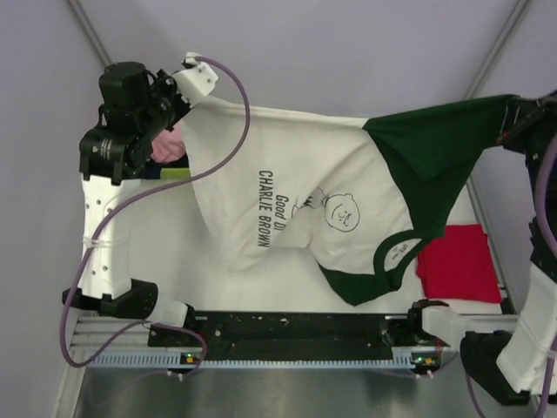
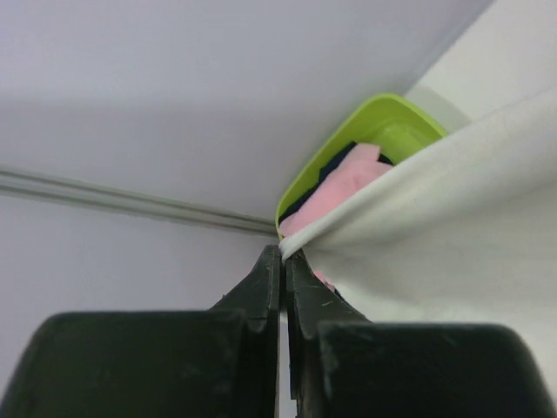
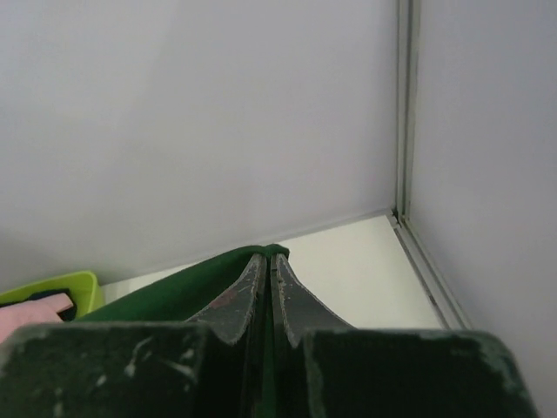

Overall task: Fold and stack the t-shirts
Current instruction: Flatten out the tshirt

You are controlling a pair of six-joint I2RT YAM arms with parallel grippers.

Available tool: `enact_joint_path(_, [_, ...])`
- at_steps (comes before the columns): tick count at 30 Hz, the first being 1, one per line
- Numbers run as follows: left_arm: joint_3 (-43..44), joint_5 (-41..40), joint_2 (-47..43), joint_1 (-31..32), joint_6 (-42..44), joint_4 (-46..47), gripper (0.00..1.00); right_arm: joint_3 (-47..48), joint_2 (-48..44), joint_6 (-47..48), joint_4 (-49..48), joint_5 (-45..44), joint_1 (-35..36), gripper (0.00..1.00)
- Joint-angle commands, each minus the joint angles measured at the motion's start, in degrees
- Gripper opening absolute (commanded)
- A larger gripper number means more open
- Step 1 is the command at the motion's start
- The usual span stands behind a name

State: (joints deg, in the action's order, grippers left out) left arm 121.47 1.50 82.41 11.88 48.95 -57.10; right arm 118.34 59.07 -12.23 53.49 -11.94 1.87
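The white Charlie Brown t-shirt (image 1: 287, 174) with dark green sleeves hangs stretched in the air between my two grippers, its print facing up. My left gripper (image 1: 187, 104) is shut on its white hem corner (image 2: 296, 246) at the far left. My right gripper (image 1: 513, 117) is shut on a dark green sleeve (image 3: 174, 296) at the far right; the sleeve edge wraps over the fingertips (image 3: 261, 270). The plain red t-shirt (image 1: 459, 261) lies folded flat on the table at the right, below the hanging shirt.
A lime-green basket (image 1: 174, 165) with pink and dark cloth (image 2: 348, 178) sits at the far left behind the left arm; it also shows in the right wrist view (image 3: 52, 292). Grey enclosure walls (image 1: 348, 52) close in the table on three sides.
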Motion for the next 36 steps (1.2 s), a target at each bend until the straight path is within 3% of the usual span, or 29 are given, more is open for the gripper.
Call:
enact_joint_path(1, [3.76, -6.15, 9.15, -0.63, -8.68, 18.39, 0.00, 5.90, 15.86, 1.78, -12.53, 4.10, -3.34, 0.00])
enact_joint_path(4, [9.29, -9.05, 14.69, -0.02, -12.90, 30.69, 0.00, 18.46, 28.95, -5.32, -14.20, 15.51, -9.94, 0.00])
enact_joint_path(8, [12.65, -12.39, 19.97, 1.04, -13.53, 45.81, 0.00, 31.93, 39.88, -11.05, -19.20, 19.50, -13.81, 0.00])
enact_joint_path(11, [15.28, -13.71, 23.48, 1.22, -11.86, 54.35, 0.00, 30.73, 40.25, -17.81, -28.06, 22.75, -17.24, 0.00])
enact_joint_path(14, [16.69, -13.28, 25.16, 1.39, -10.46, 59.55, 0.00, 30.98, 38.93, -18.80, -31.52, 22.58, -19.79, 0.00])
enact_joint_path(19, [16.08, -9.42, 24.99, 1.74, -10.19, 58.34, 0.00, 29.41, 35.86, -19.33, -32.05, 25.47, -25.06, 0.00])
enact_joint_path(25, [9.33, -4.41, 21.48, 2.18, -8.08, 48.78, 0.00, 15.89, 26.91, -15.38, -26.44, 29.87, -27.18, 0.00])
enact_joint_path(32, [-11.49, 6.48, 10.77, 2.27, -3.60, 26.02, 0.00, -20.21, 5.13, -14.22, -20.36, 31.90, -27.18, 0.00])
enact_joint_path(36, [-23.36, 8.60, 6.28, 2.18, -1.67, 16.43, 0.00, -37.62, -6.14, -14.93, -15.28, 32.16, -27.18, 0.00])
